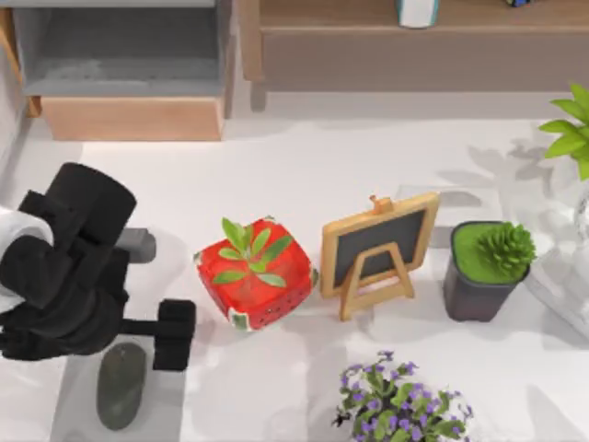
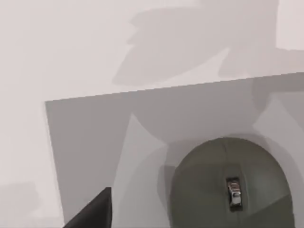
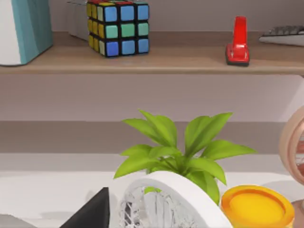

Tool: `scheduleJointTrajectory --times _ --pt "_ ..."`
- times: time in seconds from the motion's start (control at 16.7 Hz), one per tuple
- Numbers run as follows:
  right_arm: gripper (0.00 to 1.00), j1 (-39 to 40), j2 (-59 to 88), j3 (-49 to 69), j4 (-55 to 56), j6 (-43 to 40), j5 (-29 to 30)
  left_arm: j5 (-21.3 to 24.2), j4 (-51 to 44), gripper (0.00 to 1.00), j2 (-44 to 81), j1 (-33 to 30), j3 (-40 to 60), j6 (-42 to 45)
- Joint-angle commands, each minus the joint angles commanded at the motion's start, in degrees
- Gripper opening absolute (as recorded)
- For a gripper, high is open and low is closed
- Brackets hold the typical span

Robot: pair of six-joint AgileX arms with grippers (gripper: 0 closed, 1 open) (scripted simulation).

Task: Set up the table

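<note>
The white table (image 1: pixel 304 166) spans the top view. My left gripper (image 1: pixel 175 332) hangs over its left front part, open and holding nothing, just above and to the right of a grey mouse (image 1: pixel 121 385) lying on a grey pad (image 1: pixel 166 410). In the left wrist view the mouse (image 2: pixel 232 190) rests on the pad (image 2: pixel 90 142), with one dark fingertip (image 2: pixel 92 213) at the frame's edge. A dark fingertip (image 3: pixel 90 211) of my right gripper shows in the right wrist view, facing a leafy green plant (image 3: pixel 175 152).
On the table stand a red watermelon-patterned planter (image 1: pixel 258 281), a small chalkboard easel (image 1: pixel 377 249), a dark pot with a succulent (image 1: pixel 488 272), purple flowers (image 1: pixel 400 410) and a green plant (image 1: pixel 572 129). A wood and grey shelf unit (image 1: pixel 138 101) lines the back, holding a colour cube (image 3: pixel 118 26) and a red stapler (image 3: pixel 240 42).
</note>
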Motion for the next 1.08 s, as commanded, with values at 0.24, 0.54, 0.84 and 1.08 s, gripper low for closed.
scheduleJointTrajectory --times 0.24,0.54,0.84,1.08 --pt "1.0 0.0 0.0 0.0 0.0 0.0 0.0 5.3 15.8 1.0 -1.7 7.0 -4.0 14.8" --pt "1.0 0.0 0.0 0.0 0.0 0.0 0.0 14.4 43.3 1.0 -1.6 18.3 -9.9 39.1" --pt "1.0 0.0 0.0 0.0 0.0 0.0 0.0 24.2 73.6 1.0 3.2 31.2 -15.8 64.9" --pt "1.0 0.0 0.0 0.0 0.0 0.0 0.0 30.1 94.7 1.0 11.1 42.4 -19.6 83.3"
